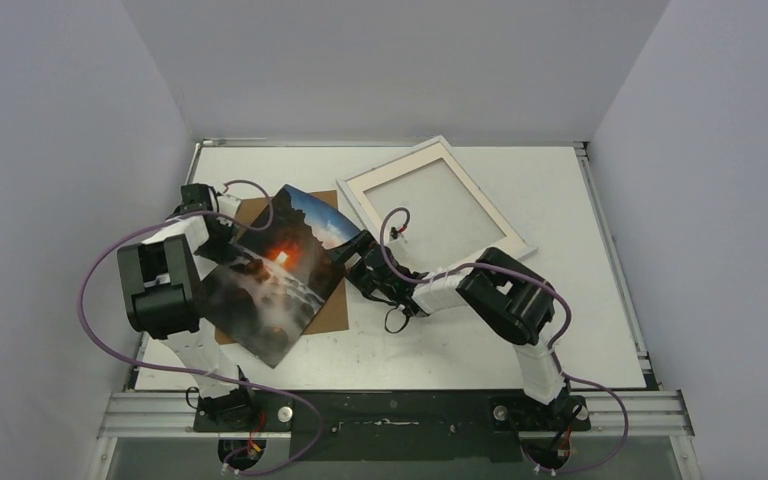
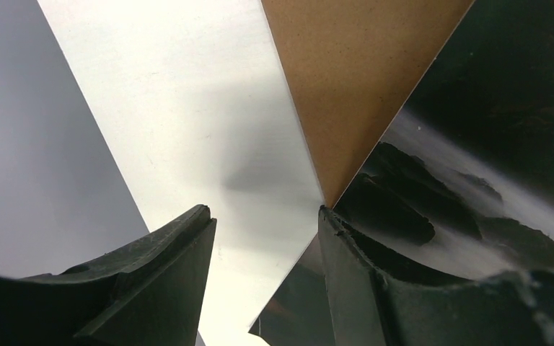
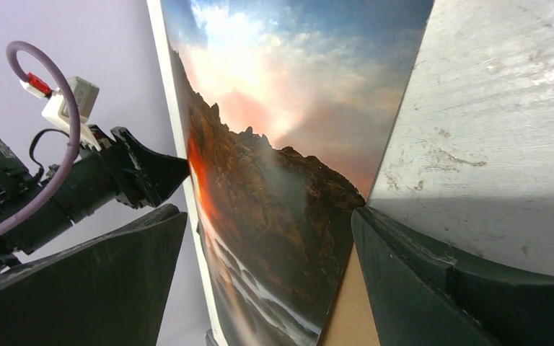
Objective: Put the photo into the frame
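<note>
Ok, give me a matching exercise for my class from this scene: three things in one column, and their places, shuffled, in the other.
Things
1. thin sunset-landscape photo print
2. plain brown flat board
3. white rectangular picture frame

Places
A. lying on the far side of the table, apart from the print
B. lying on top of the brown board
C. flat on the table, partly covered by the print

Pairs: 1-B, 2-C, 3-A
</note>
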`<action>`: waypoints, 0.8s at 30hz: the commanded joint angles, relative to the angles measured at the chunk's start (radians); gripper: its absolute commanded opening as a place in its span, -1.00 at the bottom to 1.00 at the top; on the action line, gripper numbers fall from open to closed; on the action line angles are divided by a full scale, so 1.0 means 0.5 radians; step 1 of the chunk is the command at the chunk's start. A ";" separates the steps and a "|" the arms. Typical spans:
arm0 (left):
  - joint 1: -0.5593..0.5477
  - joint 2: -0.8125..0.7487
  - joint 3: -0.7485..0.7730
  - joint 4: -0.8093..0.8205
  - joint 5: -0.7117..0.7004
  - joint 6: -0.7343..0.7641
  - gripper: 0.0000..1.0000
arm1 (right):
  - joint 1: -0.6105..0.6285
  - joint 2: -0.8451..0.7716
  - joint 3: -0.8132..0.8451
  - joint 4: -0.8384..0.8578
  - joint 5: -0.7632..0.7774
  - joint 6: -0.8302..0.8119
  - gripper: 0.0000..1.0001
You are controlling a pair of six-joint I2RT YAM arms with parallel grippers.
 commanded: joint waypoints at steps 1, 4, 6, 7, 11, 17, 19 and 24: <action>-0.107 0.025 -0.106 -0.256 0.257 -0.056 0.08 | 0.035 -0.005 -0.103 0.014 0.051 0.064 0.80; -0.131 0.021 -0.107 -0.256 0.256 -0.059 0.08 | 0.038 -0.038 -0.168 0.045 0.097 0.088 0.80; -0.149 0.024 -0.109 -0.259 0.254 -0.055 0.07 | 0.039 -0.044 -0.187 0.055 0.115 0.101 0.79; -0.160 0.026 -0.109 -0.261 0.254 -0.055 0.06 | 0.043 -0.040 -0.179 0.042 0.117 0.096 0.79; -0.207 0.012 -0.116 -0.271 0.262 -0.063 0.05 | 0.058 -0.001 -0.107 0.021 0.110 0.079 0.80; -0.255 -0.017 -0.128 -0.280 0.287 -0.080 0.04 | 0.058 0.076 -0.133 0.243 0.009 0.107 0.80; -0.273 -0.008 -0.113 -0.283 0.287 -0.086 0.04 | 0.057 0.108 -0.138 0.349 -0.023 0.116 0.80; -0.308 0.047 -0.087 -0.266 0.263 -0.093 0.04 | 0.059 0.134 -0.135 0.489 -0.035 0.078 0.80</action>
